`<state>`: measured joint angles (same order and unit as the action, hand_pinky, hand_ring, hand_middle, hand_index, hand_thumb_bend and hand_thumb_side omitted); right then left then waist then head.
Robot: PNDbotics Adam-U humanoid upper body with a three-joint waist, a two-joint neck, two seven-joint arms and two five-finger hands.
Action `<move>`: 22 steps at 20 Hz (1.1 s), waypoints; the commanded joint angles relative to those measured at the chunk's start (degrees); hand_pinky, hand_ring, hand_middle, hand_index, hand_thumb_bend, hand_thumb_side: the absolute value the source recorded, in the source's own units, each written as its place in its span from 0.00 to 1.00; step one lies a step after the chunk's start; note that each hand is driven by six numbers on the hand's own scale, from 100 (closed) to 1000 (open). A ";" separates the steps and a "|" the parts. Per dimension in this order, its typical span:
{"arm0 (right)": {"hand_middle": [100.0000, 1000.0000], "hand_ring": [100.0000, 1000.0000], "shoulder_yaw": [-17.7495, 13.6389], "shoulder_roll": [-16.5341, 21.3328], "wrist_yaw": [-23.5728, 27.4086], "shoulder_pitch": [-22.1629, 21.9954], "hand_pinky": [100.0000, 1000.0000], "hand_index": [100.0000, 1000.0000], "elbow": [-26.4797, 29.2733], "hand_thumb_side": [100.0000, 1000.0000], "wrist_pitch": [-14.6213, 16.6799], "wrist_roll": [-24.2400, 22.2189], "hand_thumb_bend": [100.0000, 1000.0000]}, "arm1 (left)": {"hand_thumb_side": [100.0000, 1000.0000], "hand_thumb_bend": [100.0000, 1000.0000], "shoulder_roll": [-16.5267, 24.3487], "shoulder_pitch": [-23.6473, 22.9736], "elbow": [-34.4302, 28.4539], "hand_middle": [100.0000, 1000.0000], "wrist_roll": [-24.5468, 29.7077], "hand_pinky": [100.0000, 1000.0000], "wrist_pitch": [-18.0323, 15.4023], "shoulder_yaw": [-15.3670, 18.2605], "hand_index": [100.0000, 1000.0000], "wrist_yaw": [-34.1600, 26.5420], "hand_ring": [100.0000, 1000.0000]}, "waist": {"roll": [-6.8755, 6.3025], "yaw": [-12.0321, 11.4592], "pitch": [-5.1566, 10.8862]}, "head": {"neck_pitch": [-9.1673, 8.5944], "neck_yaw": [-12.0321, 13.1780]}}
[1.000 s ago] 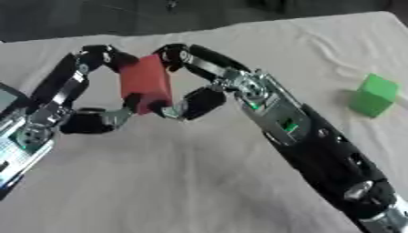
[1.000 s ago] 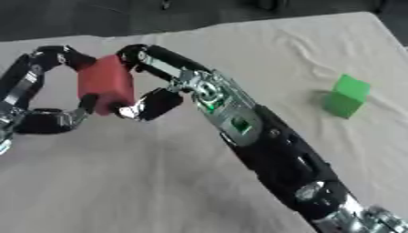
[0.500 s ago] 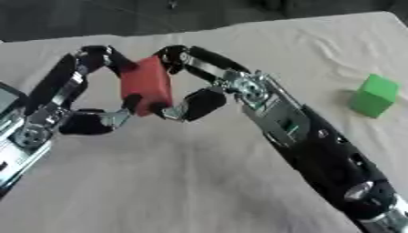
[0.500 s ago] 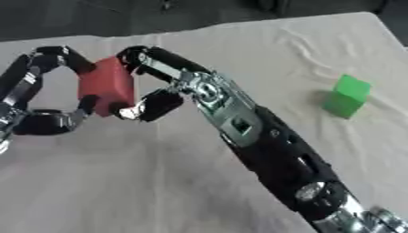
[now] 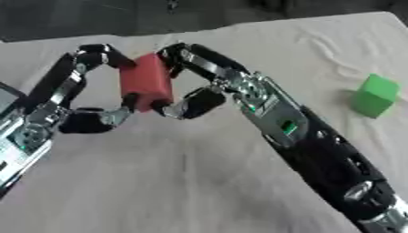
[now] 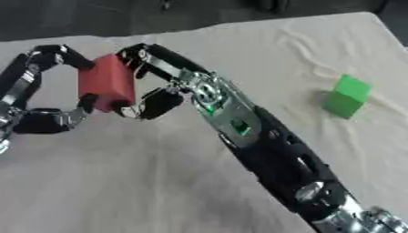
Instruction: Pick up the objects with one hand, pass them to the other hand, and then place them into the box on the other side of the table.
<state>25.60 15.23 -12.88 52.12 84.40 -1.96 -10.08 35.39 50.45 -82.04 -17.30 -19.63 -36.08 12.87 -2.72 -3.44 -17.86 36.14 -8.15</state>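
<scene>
Red block (image 5: 146, 87): held up above the table between the two hands, left of the view's middle, tilted a little.
Change from a second ago: almost none; the red block sits at the same place between the same fingers, and both arms keep their pose.
Left hand (image 5: 84, 119): comes in from the left edge; its fingers are curled, one arching over the top left corner of the red block, the thumb meeting the bottom edge.
Right hand (image 5: 199, 86): reaches in from the lower right; fingers curl over the block's top right corner, thumb tucked under its lower right corner.
Green block (image 5: 374, 95): lies on the cloth near the right edge, well apart from both hands, unmoved.
Tablecloth (image 5: 183, 177): pale, creased.
Count: one red block, one green block, two hands, both on the red block.
</scene>
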 commanded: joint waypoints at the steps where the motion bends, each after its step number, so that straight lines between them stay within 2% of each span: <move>1: 0.37 0.57 -0.79 0.82 1.80 0.74 0.58 0.53 -0.25 0.00 -0.44 4.14 0.00 | 0.00 0.00 1.87 0.65 0.53 0.39 -0.12 0.69 1.08 1.28 0.48 -1.04 0.71 | -0.03 -0.03 1.18 | -0.46 0.02; 4: 0.34 0.55 -0.54 0.74 2.40 0.79 0.56 0.50 -0.47 0.00 -0.76 6.32 0.00 | 0.00 0.00 1.79 0.60 0.86 0.48 0.33 0.72 1.99 1.15 0.62 -1.46 0.78 | -0.04 -0.06 1.16 | -0.62 0.07; 6: 0.33 0.53 -0.39 0.70 2.53 0.80 0.55 0.48 -0.49 0.00 -0.74 7.20 0.00 | 0.00 0.05 1.77 0.56 1.08 0.57 1.18 0.76 2.49 1.05 0.70 -1.44 0.83 | -0.06 -0.08 1.15 | -0.71 0.08; 12: 0.29 0.49 -0.33 0.59 3.16 0.79 0.53 0.44 -0.65 0.00 -0.56 8.84 0.00 | 0.00 0.11 1.68 0.48 1.40 0.71 4.29 0.82 2.70 0.78 0.79 -1.08 0.92 | -0.07 -0.06 1.11 | -0.78 0.09; 16: 0.29 0.48 -0.27 0.63 3.44 0.79 0.53 0.43 -0.64 0.00 -0.35 9.09 0.00 | 0.00 0.18 1.78 0.45 1.52 0.73 6.17 0.86 2.09 0.94 0.87 -1.20 0.95 | -0.10 -0.05 1.11 | -0.67 0.09; 18: 0.28 0.48 -0.29 0.62 3.61 0.80 0.52 0.42 -0.66 0.00 -0.17 9.05 0.00 | 0.00 0.25 1.80 0.50 1.57 0.73 7.22 0.88 1.87 1.04 0.93 -1.06 0.95 | -0.11 -0.04 1.14 | -0.68 0.09; 20: 0.27 0.47 -0.30 0.62 3.73 0.84 0.52 0.41 -0.69 0.00 -0.09 9.05 0.00 | 0.02 0.40 1.78 0.48 1.54 0.73 7.82 0.90 1.57 1.13 0.97 -0.91 0.97 | -0.11 -0.02 1.16 | -0.73 -0.01; 22: 0.27 0.46 -0.29 0.61 3.77 0.87 0.51 0.41 -0.67 0.00 -0.09 9.14 0.00 | 0.16 0.47 1.71 0.31 1.87 0.73 7.96 0.91 1.56 1.26 0.99 -1.61 0.99 | -0.12 -0.03 1.17 | -0.70 -0.08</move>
<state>26.93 14.78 -9.75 51.83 82.97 -2.22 -1.68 35.37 50.73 -80.40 -9.98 -18.02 -35.07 11.27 -2.74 -3.45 -17.86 36.07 -8.17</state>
